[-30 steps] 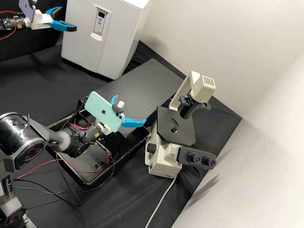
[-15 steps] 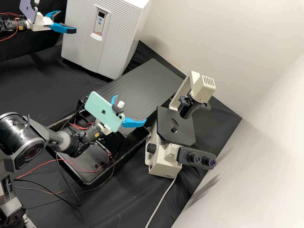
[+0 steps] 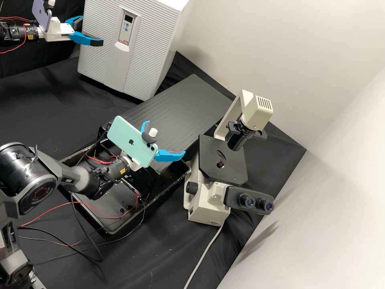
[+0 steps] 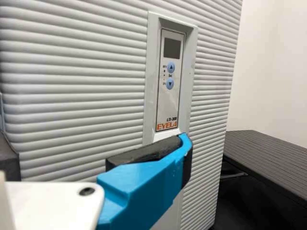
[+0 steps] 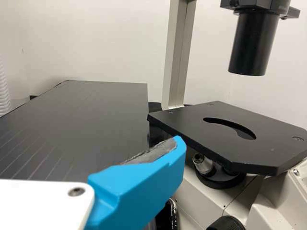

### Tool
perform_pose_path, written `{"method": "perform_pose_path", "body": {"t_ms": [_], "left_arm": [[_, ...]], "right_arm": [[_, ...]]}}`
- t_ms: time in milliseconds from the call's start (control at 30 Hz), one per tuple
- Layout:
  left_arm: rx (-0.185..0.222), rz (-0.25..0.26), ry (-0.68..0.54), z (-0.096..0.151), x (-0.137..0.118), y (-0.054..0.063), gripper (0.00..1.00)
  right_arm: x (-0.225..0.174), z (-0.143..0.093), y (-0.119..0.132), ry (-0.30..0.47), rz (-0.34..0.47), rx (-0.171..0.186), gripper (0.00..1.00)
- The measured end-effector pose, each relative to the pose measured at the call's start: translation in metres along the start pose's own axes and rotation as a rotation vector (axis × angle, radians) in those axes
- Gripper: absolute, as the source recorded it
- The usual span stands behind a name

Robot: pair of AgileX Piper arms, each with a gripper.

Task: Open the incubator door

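The incubator (image 3: 150, 48), a white ribbed box, stands upright at the back left with its door shut. In the high view my left gripper (image 3: 92, 31) is open in front of the door's left part, level with the control panel (image 3: 127, 28). Seen from the left wrist, one blue finger of the left gripper (image 4: 98, 151) overlaps the strip just under the control panel (image 4: 170, 79); whether it touches the door (image 4: 76, 96) I cannot tell. My right gripper (image 3: 166, 137) stands open and holds nothing, above the black tray; one finger of the right gripper (image 5: 144, 187) shows from its wrist.
A beige microscope (image 3: 206, 200) with a black stage stands right of my right gripper. The black tray (image 3: 114, 230) lies under the right arm, with loose red and black cables around it. A dark grooved board (image 3: 192, 104) lies between incubator and microscope, beside the wall.
My left gripper has shifted a little to the right and slightly down in the high view, across the incubator's front. The right arm and the incubator door have kept still.
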Motion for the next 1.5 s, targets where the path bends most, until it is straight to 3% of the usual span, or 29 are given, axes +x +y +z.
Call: {"method": "perform_pose_path", "body": {"t_ms": [133, 667, 1467, 1500], "left_arm": [[-0.029, 0.000, 0.001, 0.0006, 0.0010, 0.0006, 1.00], [-0.074, 0.006, 0.000, 0.0006, 0.0006, 0.0007, 1.00], [-0.081, 0.015, -0.001, 0.0003, 0.0007, 0.0008, 1.00], [-0.081, 0.015, -0.001, 0.0003, 0.0007, 0.0008, 0.00]], "right_arm": [[0.0000, 0.0000, 0.0000, 0.000, 0.000, 0.000, 1.00], [0.0000, 0.0000, 0.0000, 0.000, 0.000, 0.000, 1.00], [0.0000, 0.0000, 0.0000, 0.000, 0.000, 0.000, 1.00], [0.0000, 0.0000, 0.0000, 0.000, 0.000, 0.000, 1.00]]}}
